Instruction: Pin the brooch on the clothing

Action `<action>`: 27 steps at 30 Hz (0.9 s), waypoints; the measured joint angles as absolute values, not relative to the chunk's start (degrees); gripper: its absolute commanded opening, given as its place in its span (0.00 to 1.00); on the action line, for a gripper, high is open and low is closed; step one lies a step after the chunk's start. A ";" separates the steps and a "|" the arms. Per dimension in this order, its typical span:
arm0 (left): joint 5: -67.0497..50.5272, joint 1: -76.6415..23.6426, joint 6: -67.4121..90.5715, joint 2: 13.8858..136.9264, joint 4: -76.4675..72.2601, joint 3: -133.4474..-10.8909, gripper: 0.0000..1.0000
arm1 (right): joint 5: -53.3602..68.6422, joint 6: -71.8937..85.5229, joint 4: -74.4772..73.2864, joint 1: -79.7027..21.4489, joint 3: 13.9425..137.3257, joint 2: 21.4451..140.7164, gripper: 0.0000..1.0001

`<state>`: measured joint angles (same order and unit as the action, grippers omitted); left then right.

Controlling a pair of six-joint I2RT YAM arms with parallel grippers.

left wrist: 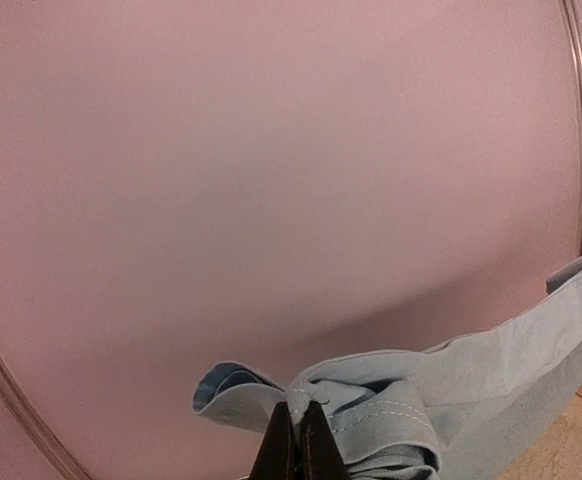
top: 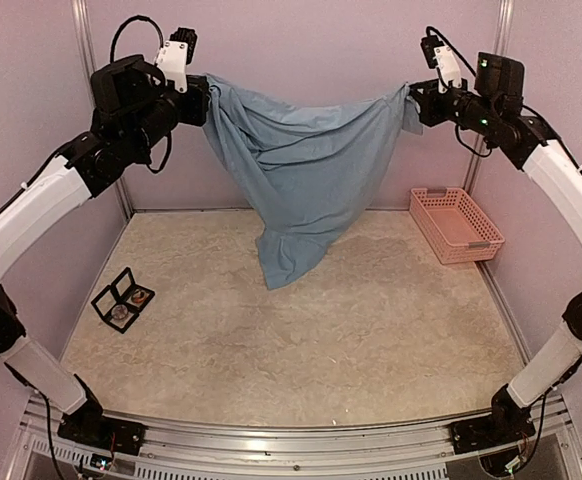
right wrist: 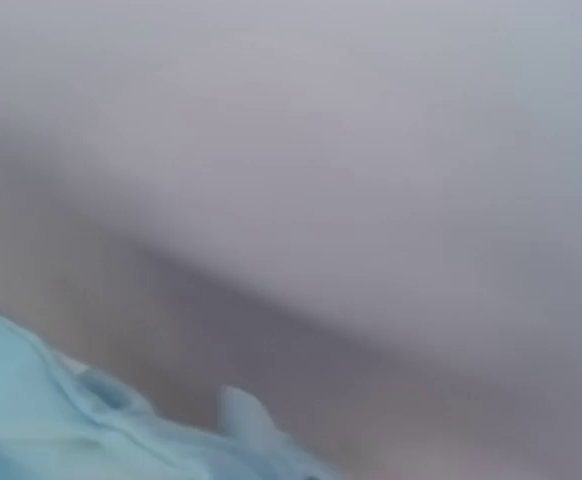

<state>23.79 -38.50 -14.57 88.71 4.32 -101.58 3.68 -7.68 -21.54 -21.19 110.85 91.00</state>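
Pale blue cloth hangs across the back of the cell: the T-shirt [top: 306,165] is strung between both arms, its lowest fold touching the table [top: 321,340]. The left gripper [top: 201,100] is clamped on one upper edge, fingertips [left wrist: 316,452] pinched together over a stitched hem. The right gripper [top: 413,100] pinches the opposite edge; its wrist view is a blur. Left on the table, an open black case [top: 102,297] holds what may be the brooch [top: 141,295]. A pink basket [top: 484,244] sits right.
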 measured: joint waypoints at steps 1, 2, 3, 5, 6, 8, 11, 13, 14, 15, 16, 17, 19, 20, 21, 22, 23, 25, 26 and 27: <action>22.98 -38.63 -14.81 87.70 3.99 -100.51 0.00 | 5.17 -8.25 -19.70 -21.19 108.22 89.21 0.00; 22.09 -38.83 -15.00 86.08 3.33 -98.37 0.00 | 7.42 -9.15 -18.48 -21.19 104.01 86.56 0.00; 21.63 -39.11 -15.07 84.86 3.14 -96.66 0.00 | 9.26 -9.69 -18.20 -21.19 100.68 84.44 0.00; 20.51 -39.75 -14.33 81.73 1.61 -90.78 0.00 | 13.34 -11.09 -16.19 -21.54 92.16 80.29 0.00; 20.01 -39.92 -13.41 80.66 1.32 -88.12 0.00 | 15.31 -12.10 -15.64 -22.22 86.80 78.15 0.00; 18.41 -39.94 -10.35 79.24 0.16 -81.62 0.00 | 17.61 -14.33 -15.66 -24.64 78.30 76.05 0.00; 16.71 -39.46 -5.30 80.16 -0.91 -73.01 0.18 | 19.25 -18.02 -17.04 -33.58 67.48 76.47 0.00; 16.34 -39.29 -2.20 83.44 -0.38 -69.17 0.30 | 19.64 -19.49 -18.65 -40.71 62.81 78.56 0.00; 16.10 -39.20 -0.82 85.41 -0.23 -67.96 0.35 | 19.46 -19.94 -19.46 -44.49 61.14 80.31 0.00; 15.81 -39.20 0.23 87.18 0.03 -67.09 0.38 | 19.29 -19.99 -19.97 -47.00 60.45 81.93 0.00; 15.51 -39.20 1.69 88.95 0.34 -66.04 0.43 | 18.76 -20.05 -20.49 -50.52 60.14 84.40 0.00; 15.33 -39.20 2.79 90.11 0.95 -65.14 0.50 | 18.11 -19.97 -20.51 -53.06 60.27 86.76 0.00; 15.22 -39.20 4.32 91.22 2.85 -63.83 0.62 | 16.64 -19.79 -21.17 -58.52 62.13 93.56 0.00; 15.25 -39.20 5.15 91.35 3.88 -63.55 0.66 | 15.99 -19.73 -21.82 -60.71 63.79 97.10 0.00; 15.38 -39.22 5.54 91.35 4.36 -63.55 0.69 | 15.38 -19.68 -22.63 -62.46 65.84 100.38 0.03; 15.55 -39.38 6.15 91.18 4.56 -63.55 0.72 | 14.66 -19.68 -24.08 -64.49 69.34 104.66 0.10; 15.79 -39.40 6.31 90.89 4.84 -63.55 0.74 | 14.28 -19.68 -24.75 -66.08 72.14 107.90 0.16; 16.34 -39.62 6.74 89.93 5.34 -63.46 0.79 | 13.52 -20.27 -26.96 -69.45 79.64 114.93 0.29; 16.60 -39.70 6.81 89.34 5.43 -63.33 0.80 | 13.17 -20.58 -27.68 -70.87 82.89 117.80 0.36; 16.82 -39.77 7.07 88.49 5.43 -63.02 0.81 | 13.15 -20.67 -28.08 -71.85 85.12 119.66 0.46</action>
